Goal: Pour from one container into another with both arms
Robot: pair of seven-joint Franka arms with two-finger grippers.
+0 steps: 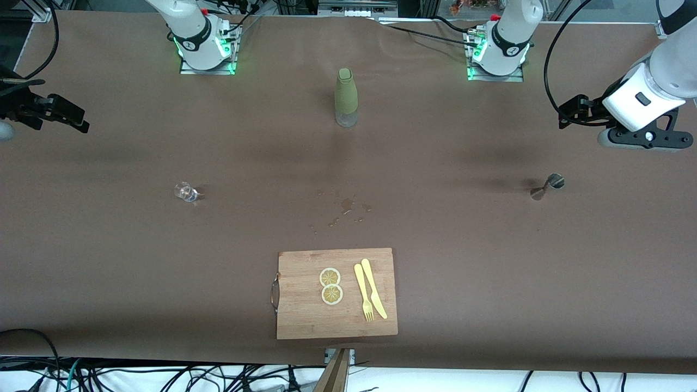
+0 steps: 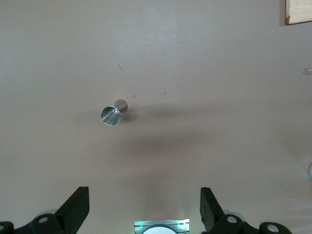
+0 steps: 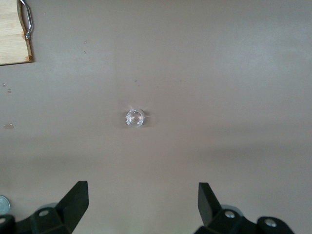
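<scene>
A tiny clear glass cup [image 1: 187, 192] [image 3: 134, 118] stands on the brown table toward the right arm's end. A tiny silver hourglass jigger [image 1: 547, 186] [image 2: 113, 112] stands toward the left arm's end. My left gripper [image 1: 572, 111] [image 2: 145, 195] hangs in the air at the table's edge, open and empty, well apart from the jigger. At the table's right-arm end my right gripper [image 1: 71, 114] [image 3: 141, 190] is also up in the air and open, holding nothing, well apart from the cup.
A tall olive-green bottle [image 1: 346, 98] stands mid-table between the two bases. A wooden cutting board [image 1: 305, 316] near the front camera carries two lemon slices [image 1: 330, 286], a yellow fork and a knife [image 1: 370, 294]. Wet drops [image 1: 346, 209] spot the cloth between bottle and board.
</scene>
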